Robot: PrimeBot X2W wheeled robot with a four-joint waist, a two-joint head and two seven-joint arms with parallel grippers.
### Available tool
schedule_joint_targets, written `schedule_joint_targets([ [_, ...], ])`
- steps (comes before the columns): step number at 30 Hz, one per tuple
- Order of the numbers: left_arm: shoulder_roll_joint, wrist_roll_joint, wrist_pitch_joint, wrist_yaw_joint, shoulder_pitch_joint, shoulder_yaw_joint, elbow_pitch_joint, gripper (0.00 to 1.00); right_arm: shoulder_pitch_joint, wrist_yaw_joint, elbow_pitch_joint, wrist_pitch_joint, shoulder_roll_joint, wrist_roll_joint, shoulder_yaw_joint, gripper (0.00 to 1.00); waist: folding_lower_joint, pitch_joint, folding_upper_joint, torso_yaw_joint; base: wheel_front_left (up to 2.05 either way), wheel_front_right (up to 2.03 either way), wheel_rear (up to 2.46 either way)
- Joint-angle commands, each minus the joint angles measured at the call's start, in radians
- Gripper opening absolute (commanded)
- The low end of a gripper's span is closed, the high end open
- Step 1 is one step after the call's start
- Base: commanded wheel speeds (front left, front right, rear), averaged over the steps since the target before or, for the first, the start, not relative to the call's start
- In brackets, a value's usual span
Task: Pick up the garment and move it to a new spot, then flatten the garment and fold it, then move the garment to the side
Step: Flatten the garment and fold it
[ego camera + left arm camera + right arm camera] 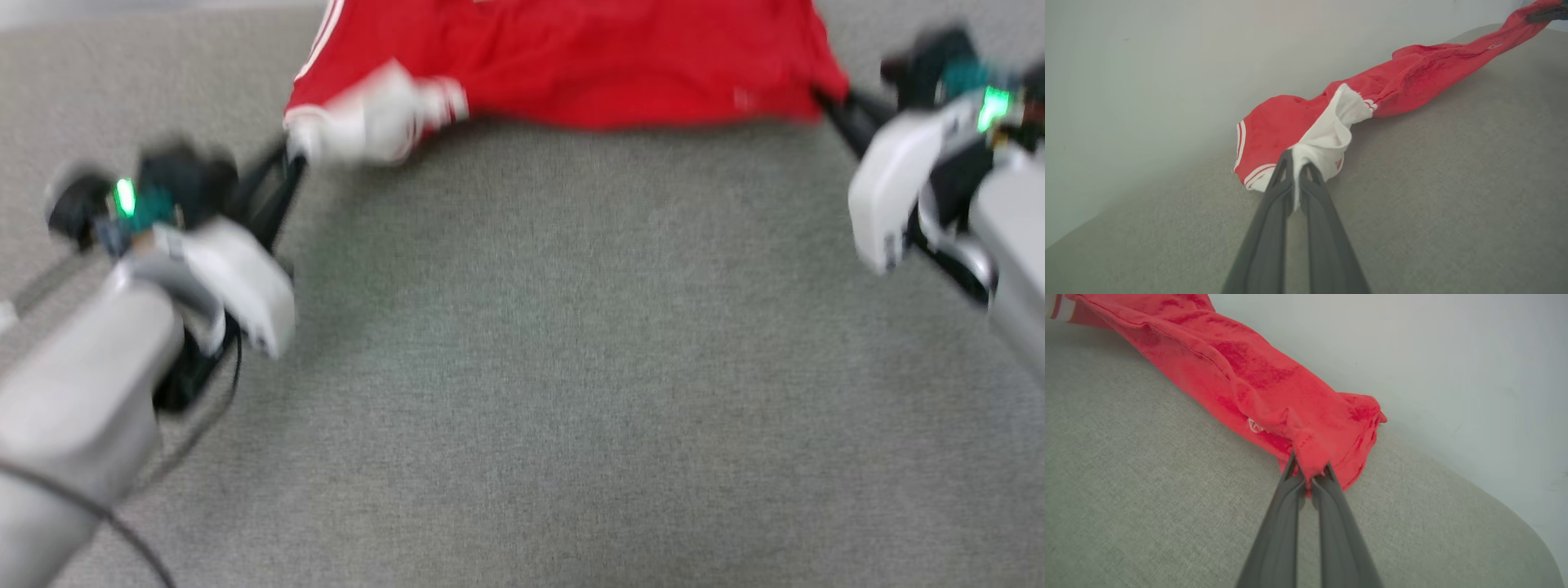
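The head view is smeared by motion blur, so edges and fine detail are hard to make out there. The pale forearms (73,408) are cut off at its side edges. Nearest, a grey cloth surface (522,367) is seen. In the left wrist view, the left gripper (1298,165) is pressed together on a bunched white sleeve of the garment (1412,77). In the right wrist view, the right gripper (1308,469) is pinched on a red hem corner. The garment is stretched between the two, its held edge lifted above the far part of the surface. Its upper part is cut off by the head view's top edge. It is red, with white sleeves and red-and-white striped trim (1241,141). A small white mark (1254,425) is carried near the hem, but it cannot be read. Behind, a pale wall (1147,61) is seen.
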Motion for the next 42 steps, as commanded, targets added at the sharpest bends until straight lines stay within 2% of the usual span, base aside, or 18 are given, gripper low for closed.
schedule_joint_targets([
  [1,0.024,-0.011,-0.007,0.026,0.085,0.003,-0.043,0.0,0.059,-0.001,-0.019,-0.01,-0.016,0.025,0.023,0.0,0.0001,-0.067,0.0,-0.004,0.0,0.0,0.0],
  [3,0.034,-0.012,-0.007,0.043,0.136,-0.002,-0.074,0.0,0.091,-0.001,-0.03,-0.017,-0.026,0.038,0.036,0.0,0.0001,-0.084,0.0,-0.003,0.0,0.0,0.0],
  [13,0.146,-0.083,0.008,0.226,0.513,-0.059,-0.365,0.0,0.351,-0.001,-0.152,-0.063,-0.124,0.153,0.089,0.0,0.0001,-0.196,0.0,-0.003,0.0,0.0,0.0],
  [17,0.162,-0.13,0.013,0.279,0.62,-0.074,-0.426,0.0,0.453,-0.001,-0.201,-0.072,-0.158,0.191,0.08,0.0,0.0001,-0.232,0.0,-0.006,0.0,0.0,0.0],
  [20,0.152,-0.168,0.01,0.304,0.691,-0.083,-0.45,0.0,0.536,-0.001,-0.24,-0.075,-0.183,0.2,0.079,0.0,0.0001,-0.257,0.0,-0.005,0.0,0.0,0.0],
  [25,0.137,-0.195,0.004,0.334,0.78,-0.101,-0.463,0.0,0.677,-0.001,-0.313,-0.079,-0.242,0.225,0.033,0.0,0.0001,-0.293,0.0,-0.002,0.0,0.0,0.0],
  [28,0.15,-0.209,0.003,0.352,0.83,-0.102,-0.465,0.0,0.773,-0.001,-0.364,-0.068,-0.276,0.228,-0.003,0.0,0.0001,-0.309,0.0,-0.002,0.0,0.0,0.0],
  [32,0.16,-0.249,0.008,0.351,0.89,-0.112,-0.477,0.0,0.885,-0.001,-0.421,-0.051,-0.311,0.25,-0.087,0.0,0.0001,-0.322,0.0,-0.008,0.0,0.0,0.0],
  [37,0.169,-0.266,0.014,0.355,0.917,-0.118,-0.49,0.0,0.981,-0.001,-0.471,-0.013,-0.304,0.217,-0.177,0.0,0.0001,-0.32,0.0,-0.012,0.0,0.0,0.0],
  [42,0.176,-0.219,0.007,0.359,0.858,-0.093,-0.482,0.0,1.018,-0.001,-0.526,0.042,-0.28,0.161,-0.273,0.0,0.0001,-0.307,0.0,-0.006,0.0,0.0,0.0],
])
